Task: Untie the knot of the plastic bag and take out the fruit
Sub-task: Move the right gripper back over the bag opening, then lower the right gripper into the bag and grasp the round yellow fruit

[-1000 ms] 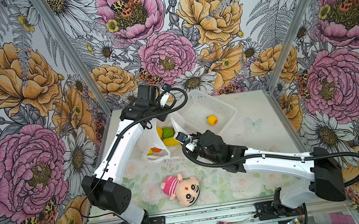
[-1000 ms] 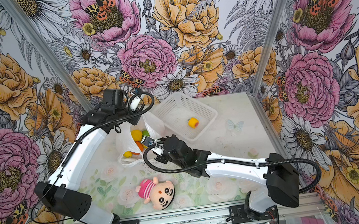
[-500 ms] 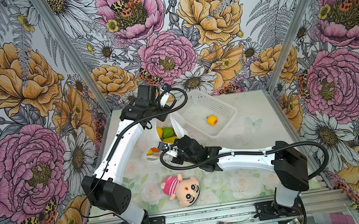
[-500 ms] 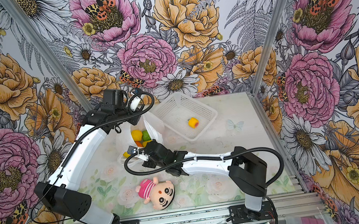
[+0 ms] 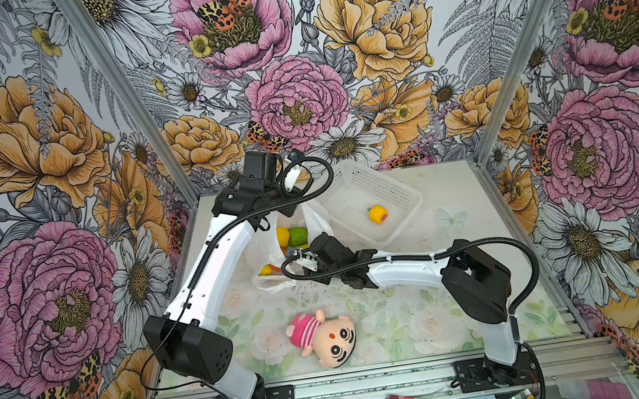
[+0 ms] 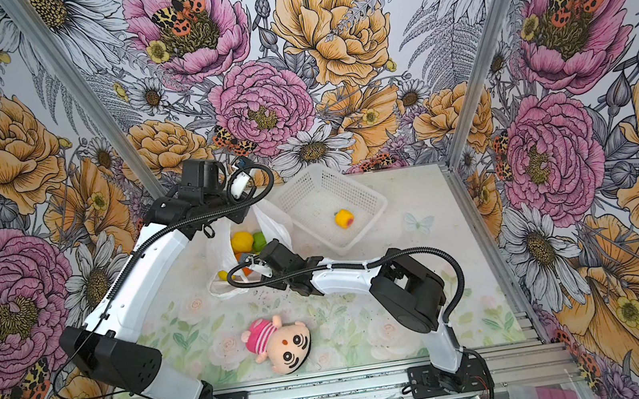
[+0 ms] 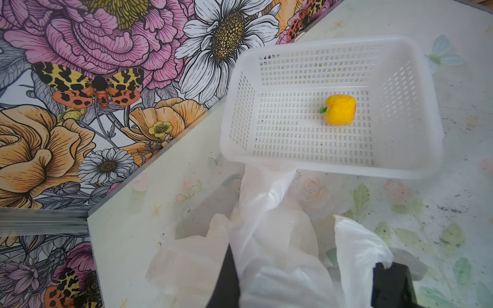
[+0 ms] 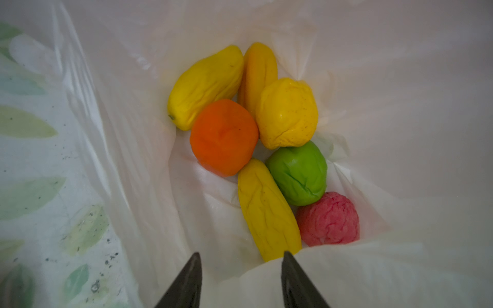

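In both top views we saw the plastic bag (image 5: 264,254) (image 6: 217,254) standing open-mouthed on the worktop (image 5: 457,207), just left of centre. The fruit (image 5: 290,236) showed yellow and green inside it. The right claw (image 5: 291,255) reached in from the right to the bag's mouth. The left arm bent over the bag's upper edge and hid its own claw. Up and to the right of the bag sat a white basket (image 5: 409,197) holding one yellow fruit (image 5: 377,214). A plush doll (image 5: 323,334) lay low in the centre.

In the left wrist view the left claw (image 7: 306,256) was closed on a bunched fold of the bag, and the plastic met the basket's rim.

In the right wrist view the right claw (image 8: 241,253) stood open with nothing between its fingers (image 8: 186,280). Beyond them seven pieces lay heaped on the bag's bottom: four yellow, one orange, one green and one pink-red.
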